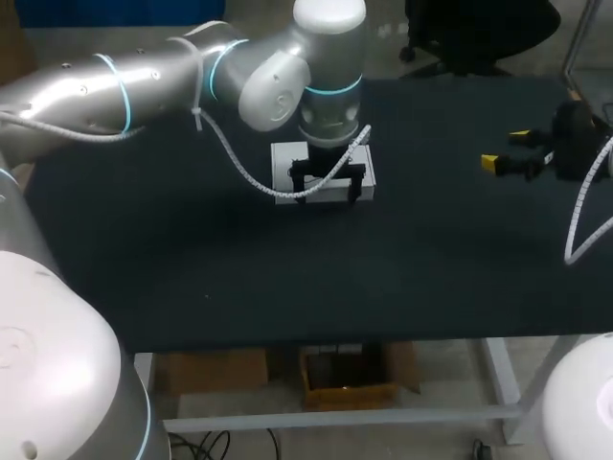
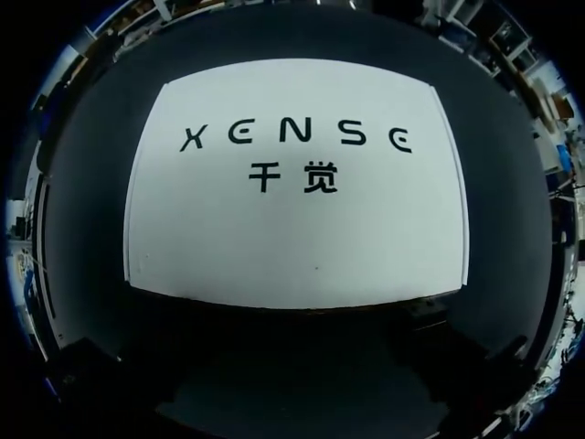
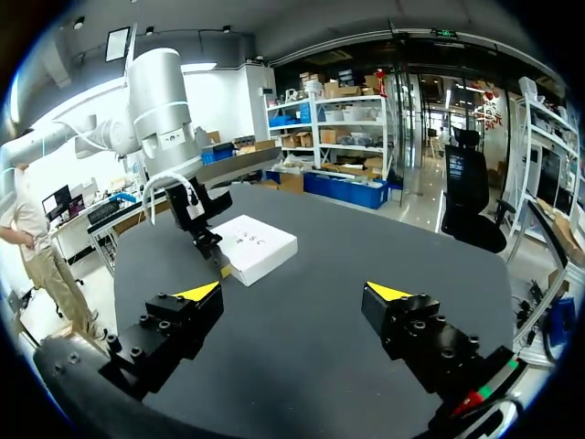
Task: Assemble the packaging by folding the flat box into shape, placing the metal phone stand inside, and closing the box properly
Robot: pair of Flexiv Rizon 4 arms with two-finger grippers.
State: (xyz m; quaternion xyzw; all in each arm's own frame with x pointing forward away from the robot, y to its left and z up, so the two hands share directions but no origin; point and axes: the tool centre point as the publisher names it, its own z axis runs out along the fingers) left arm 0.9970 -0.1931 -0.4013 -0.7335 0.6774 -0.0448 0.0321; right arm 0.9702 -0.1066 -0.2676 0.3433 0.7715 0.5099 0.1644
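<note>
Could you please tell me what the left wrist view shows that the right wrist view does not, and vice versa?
Only the left wrist view shows the printed top of the white box close up, filling most of the view. Only the right wrist view shows the right hand, open and empty, and the left hand beside the box's edge. Both views show the box lying flat on the dark table.

Silver left arm carries cyan rings, white coiled cable; right gripper black, yellow-tipped.
</note>
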